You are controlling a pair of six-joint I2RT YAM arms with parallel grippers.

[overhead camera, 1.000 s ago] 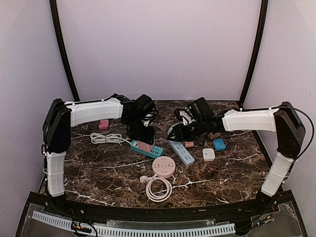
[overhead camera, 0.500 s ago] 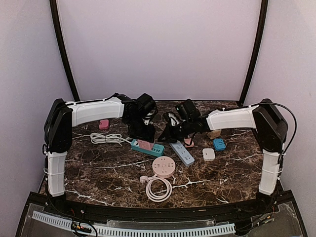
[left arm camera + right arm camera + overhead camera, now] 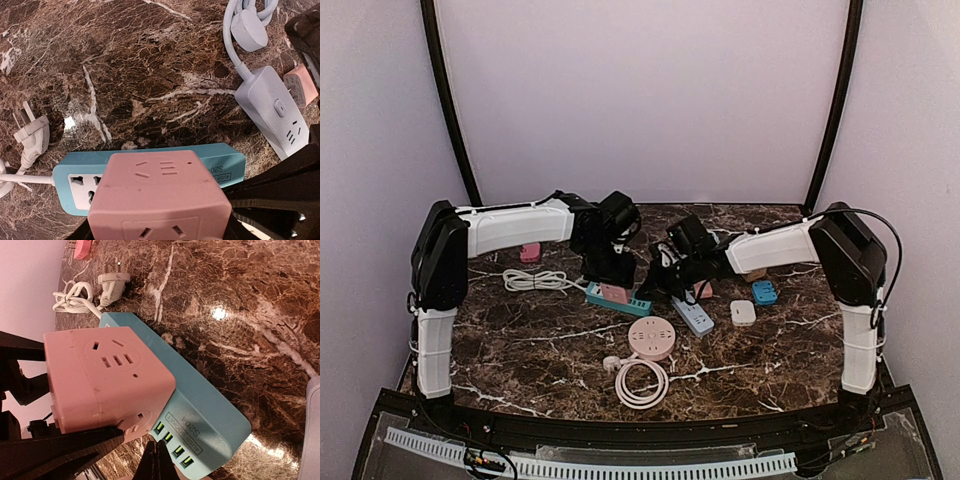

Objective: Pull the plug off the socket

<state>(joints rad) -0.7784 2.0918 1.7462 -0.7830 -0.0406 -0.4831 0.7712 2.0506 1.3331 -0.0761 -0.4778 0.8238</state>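
A pink cube plug [image 3: 157,195] sits plugged into a teal power strip [image 3: 227,159] on the marble table. My left gripper [image 3: 157,234] is shut on the cube, a dark finger on each side of it. In the top view it [image 3: 610,278] stands over the plug [image 3: 613,293] and the strip [image 3: 632,303]. My right gripper [image 3: 159,462] is shut, its tip against the strip's end [image 3: 210,425] by the green USB ports. It reaches in from the right in the top view [image 3: 655,285]. The pink cube [image 3: 105,380] fills the left of the right wrist view.
A grey-white power strip [image 3: 688,310] lies right of the teal one. A round pink socket [image 3: 651,338] with a coiled cable [image 3: 640,382] lies in front. A white cable [image 3: 535,280] lies left. Small adapters, blue [image 3: 764,292], white [image 3: 743,313] and salmon [image 3: 703,290], lie right.
My right arm has swung left from the right side of the table and brought its gripper to the teal strip's end. My left gripper has stayed on the pink plug.
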